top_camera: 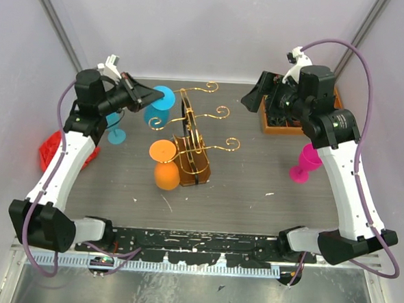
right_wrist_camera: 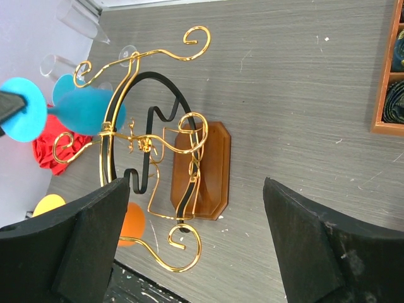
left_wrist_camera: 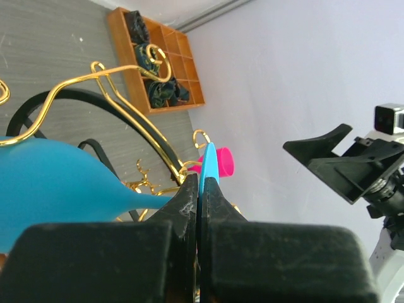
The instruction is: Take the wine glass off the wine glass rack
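The gold wire wine glass rack (top_camera: 195,134) stands on its brown wooden base mid-table; it also shows in the right wrist view (right_wrist_camera: 151,132). My left gripper (top_camera: 148,95) is shut on the round foot of a blue wine glass (top_camera: 161,104). The glass is upside down with its bowl (right_wrist_camera: 88,110) beside the rack's left arm. In the left wrist view the foot's edge (left_wrist_camera: 209,165) sticks out between the shut fingers (left_wrist_camera: 183,202). An orange wine glass (top_camera: 165,164) hangs on the rack's near-left arm. My right gripper (right_wrist_camera: 202,246) is open and empty, high above the table right of the rack.
A second blue glass (top_camera: 115,130) stands at the left, with a red object (top_camera: 51,149) beside it. A pink glass (top_camera: 304,164) stands at the right. A compartmented wooden tray (top_camera: 279,123) sits at the back right. Clear glasses (right_wrist_camera: 76,16) stand by the left wall.
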You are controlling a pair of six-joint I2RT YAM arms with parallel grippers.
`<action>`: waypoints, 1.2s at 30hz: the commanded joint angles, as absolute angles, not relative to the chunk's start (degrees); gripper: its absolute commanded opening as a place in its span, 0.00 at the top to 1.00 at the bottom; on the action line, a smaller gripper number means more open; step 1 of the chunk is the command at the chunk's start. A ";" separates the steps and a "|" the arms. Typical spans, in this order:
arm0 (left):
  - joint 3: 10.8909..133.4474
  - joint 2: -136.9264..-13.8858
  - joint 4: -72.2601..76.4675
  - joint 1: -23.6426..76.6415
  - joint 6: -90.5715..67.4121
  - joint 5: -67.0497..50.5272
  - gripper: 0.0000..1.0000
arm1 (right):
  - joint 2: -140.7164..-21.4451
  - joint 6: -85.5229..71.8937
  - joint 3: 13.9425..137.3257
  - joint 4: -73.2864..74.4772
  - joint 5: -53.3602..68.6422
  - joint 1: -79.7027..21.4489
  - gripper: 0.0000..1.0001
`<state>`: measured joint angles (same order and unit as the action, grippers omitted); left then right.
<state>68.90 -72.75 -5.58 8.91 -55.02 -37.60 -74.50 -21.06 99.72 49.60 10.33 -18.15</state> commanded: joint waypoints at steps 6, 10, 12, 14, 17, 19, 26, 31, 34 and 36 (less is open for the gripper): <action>70.98 -68.72 5.01 7.82 -61.81 -41.29 1.00 | -74.06 -21.21 101.22 46.24 21.05 -18.13 0.09; 69.51 -67.67 10.45 7.82 -65.73 -43.99 1.00 | -74.37 -27.94 99.70 37.34 35.12 -19.85 0.09; 69.67 -67.27 11.68 7.82 -66.70 -44.98 1.00 | -75.37 -30.01 100.40 34.40 37.66 -22.43 0.09; 70.53 -66.89 11.65 7.82 -67.04 -45.71 1.00 | -76.59 -31.73 101.00 31.51 39.09 -24.95 0.10; 71.89 -66.18 10.83 7.88 -67.19 -46.59 1.00 | -78.36 -35.28 100.72 25.90 41.55 -27.89 0.14; 72.39 -65.85 10.35 7.96 -67.44 -47.09 1.00 | -79.70 -36.73 101.03 22.61 42.47 -30.04 0.17; 72.70 -64.71 10.98 8.20 -69.47 -47.65 1.00 | -83.55 -37.61 102.89 19.41 40.53 -35.36 0.23; 72.17 -64.37 11.85 8.92 -70.76 -47.80 1.00 | -85.42 -37.75 104.03 18.31 39.24 -37.48 0.29; 73.64 -63.16 9.11 8.98 -68.88 -47.91 1.00 | -85.02 -35.97 104.39 20.08 37.66 -37.42 0.30; 78.60 -61.30 -3.49 9.04 -59.55 -46.32 1.00 | -84.05 -33.65 105.30 22.90 34.96 -37.43 0.30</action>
